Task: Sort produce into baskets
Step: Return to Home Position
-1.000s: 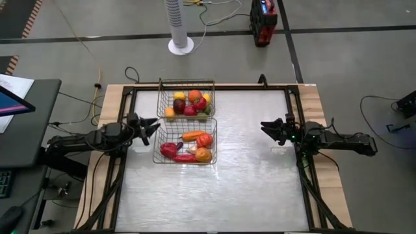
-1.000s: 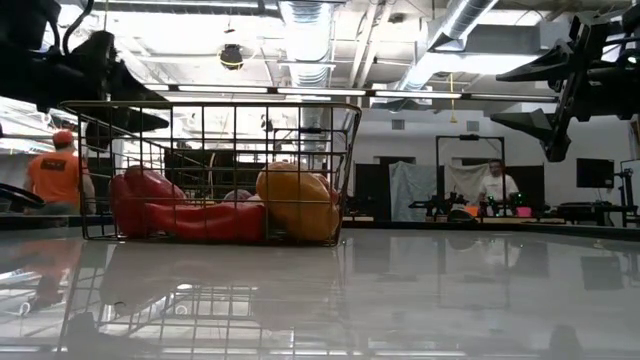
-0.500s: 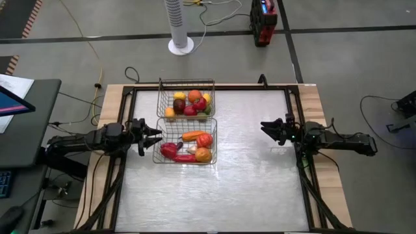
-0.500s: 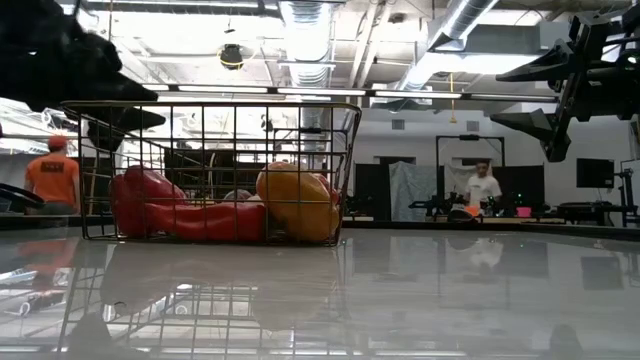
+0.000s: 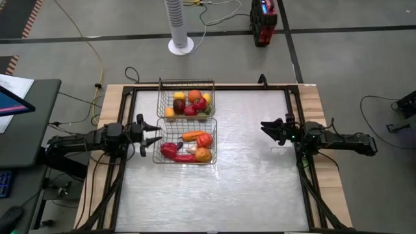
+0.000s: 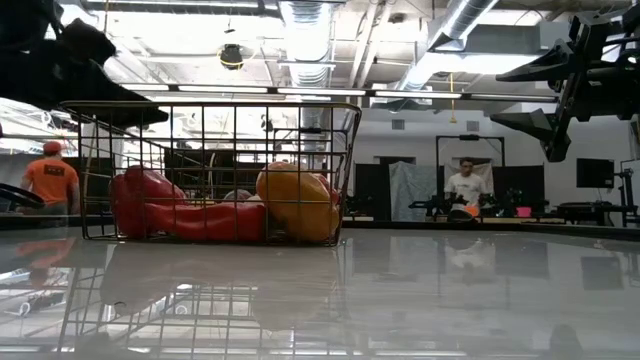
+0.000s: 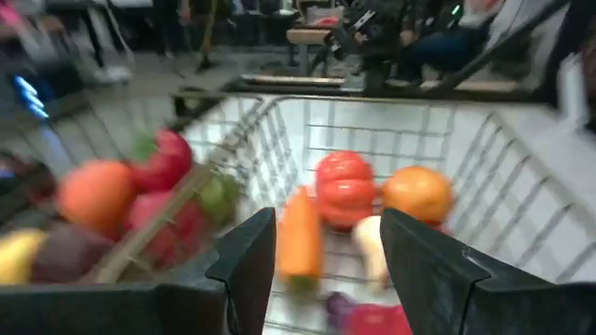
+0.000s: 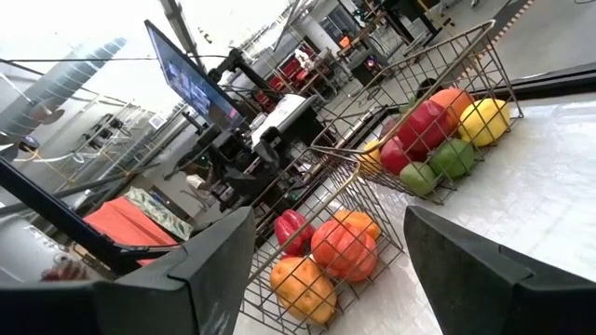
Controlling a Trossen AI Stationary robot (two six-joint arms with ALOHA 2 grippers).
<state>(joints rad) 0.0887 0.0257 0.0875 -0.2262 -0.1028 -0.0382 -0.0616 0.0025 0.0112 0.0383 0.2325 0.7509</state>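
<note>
Two wire-mesh baskets stand one behind the other at the table's far left-centre. The far basket (image 5: 186,80) holds an orange, a lemon, red apples and green pieces (image 5: 190,103). The near basket (image 5: 184,162) holds a carrot (image 5: 192,136), a red-orange tomato (image 5: 205,140), an orange (image 5: 203,155) and red peppers (image 5: 170,150). My left gripper (image 5: 152,138) is open and empty at the near basket's left wall. Its wrist view (image 7: 326,270) looks over the rim onto the carrot (image 7: 300,237). My right gripper (image 5: 266,128) is open and empty, above the table's right side, and also shows in the low view (image 6: 520,97).
The table's near half and its middle right of the baskets (image 5: 247,175) are bare white surface. Black frame rails (image 5: 299,169) run along the table's sides. A white tower fan (image 5: 179,26) and a red device (image 5: 262,23) stand on the floor beyond the far edge. People (image 6: 50,180) are in the room behind.
My left gripper has moved a little toward the table's near edge and toward the near basket's left wall, staying open. The right arm, the baskets and the produce have kept still.
</note>
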